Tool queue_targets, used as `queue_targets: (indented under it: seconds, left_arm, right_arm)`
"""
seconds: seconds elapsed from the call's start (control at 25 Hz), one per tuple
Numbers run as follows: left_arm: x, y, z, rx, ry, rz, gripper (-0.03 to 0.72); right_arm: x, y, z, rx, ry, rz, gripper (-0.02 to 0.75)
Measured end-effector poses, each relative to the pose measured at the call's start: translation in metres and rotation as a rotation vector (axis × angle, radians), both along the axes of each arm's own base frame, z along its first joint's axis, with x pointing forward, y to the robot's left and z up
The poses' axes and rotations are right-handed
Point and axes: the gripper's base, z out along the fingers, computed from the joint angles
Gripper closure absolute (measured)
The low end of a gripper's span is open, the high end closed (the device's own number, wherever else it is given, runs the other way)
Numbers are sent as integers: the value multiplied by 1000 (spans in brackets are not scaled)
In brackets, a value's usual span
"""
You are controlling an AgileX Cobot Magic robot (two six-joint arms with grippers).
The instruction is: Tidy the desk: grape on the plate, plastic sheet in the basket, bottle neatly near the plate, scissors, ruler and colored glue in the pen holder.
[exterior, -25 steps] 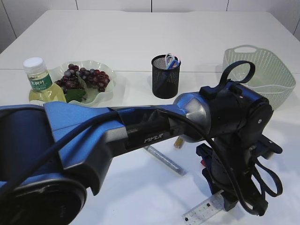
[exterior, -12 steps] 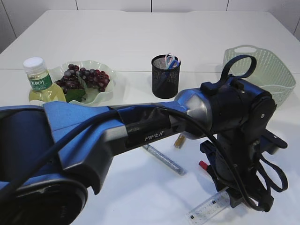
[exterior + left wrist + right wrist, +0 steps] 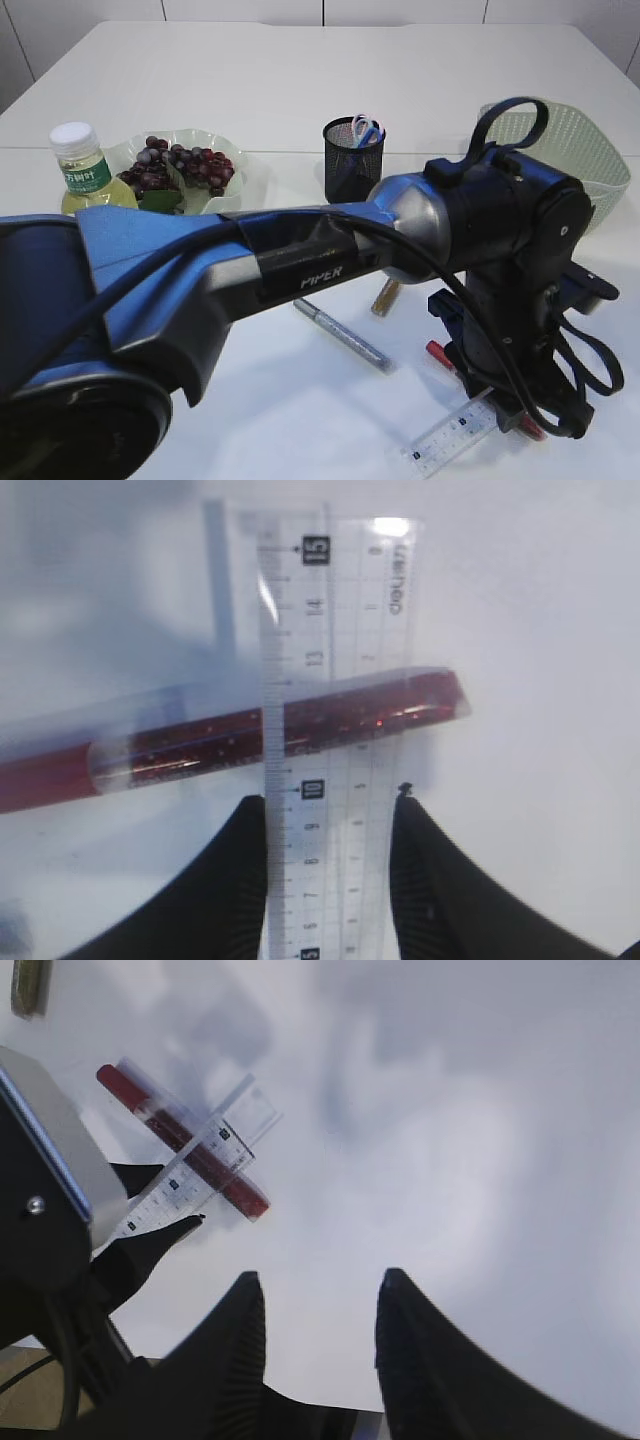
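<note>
My left gripper point(image 3: 330, 800) is shut on the edges of a clear ruler point(image 3: 335, 660), low at the table's front right point(image 3: 455, 435). The ruler crosses over a red glue pen point(image 3: 300, 730) lying on the table point(image 3: 440, 353). A silver glue pen point(image 3: 345, 335) and a gold one point(image 3: 385, 297) lie nearby. The black mesh pen holder point(image 3: 352, 170) holds scissors point(image 3: 368, 130). Grapes point(image 3: 175, 165) lie on the green plate point(image 3: 240, 195), and the bottle point(image 3: 85, 175) stands at its left. My right gripper point(image 3: 320, 1290) hangs open over bare table. The plastic sheet is out of view.
The pale green basket point(image 3: 590, 150) stands at the back right. My left arm point(image 3: 300, 270) stretches across the front of the table and hides much of it. The table's near edge shows in the right wrist view point(image 3: 20, 1380).
My left gripper has risen and shifted a little to the right with the ruler in it. More of the red glue pen now shows beside it.
</note>
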Motion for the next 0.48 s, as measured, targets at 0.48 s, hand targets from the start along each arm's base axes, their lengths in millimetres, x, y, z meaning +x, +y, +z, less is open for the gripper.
queue_targets:
  seconds: [0.48]
  left_arm:
    - [-6,13,16,19,16,22,427]
  right_arm:
    - [0,0,0,0,0,1,428]
